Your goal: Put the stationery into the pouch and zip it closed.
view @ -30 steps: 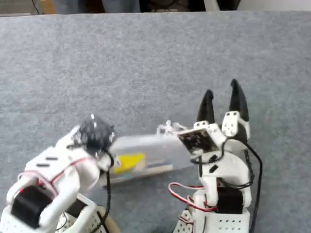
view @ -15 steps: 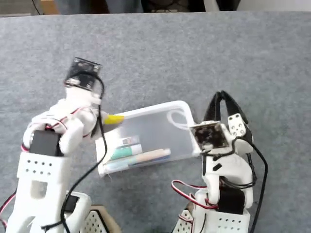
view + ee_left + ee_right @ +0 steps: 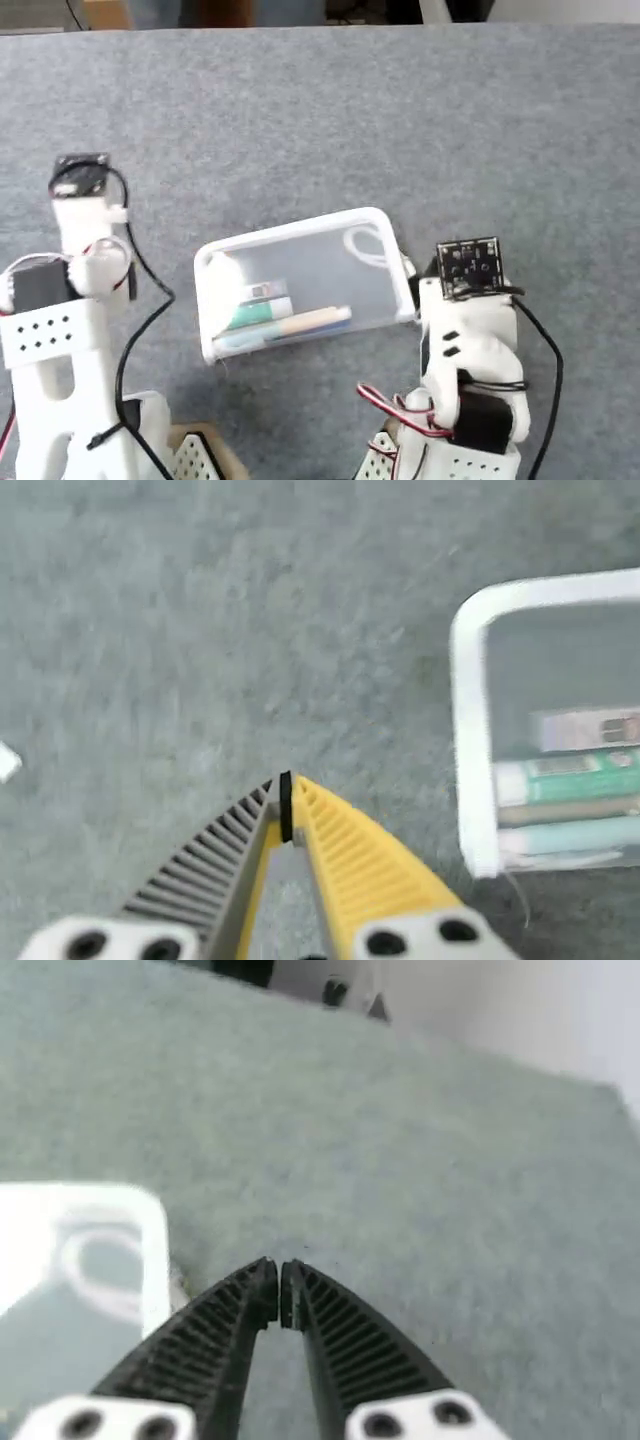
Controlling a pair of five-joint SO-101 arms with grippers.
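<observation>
- The pouch [image 3: 300,228], clear with a white rim, lies flat in the middle of the grey table cover [image 3: 300,100], and nothing touches it.
- The stationery [image 3: 285,322] sits inside the pouch along its near edge: a green pen, a pale one and a small labelled piece.
- A white cord loop [image 3: 365,245] lies at the pouch's right end.
- A second ago the left arm bent low over the pouch's left end. It has since lifted and swung off to the pouch's left.
- The left gripper [image 3: 285,815] is clenched on nothing, its yellow and grey jaws meeting over bare cover beside the pouch's left rim.
- The right gripper [image 3: 278,1295] stood nearly closed beyond the pouch's right end a second ago. It is now pinched together and empty, just off that end.
- We judge the filling done and both arms backing away. We cannot tell whether the zip is fully closed.
</observation>
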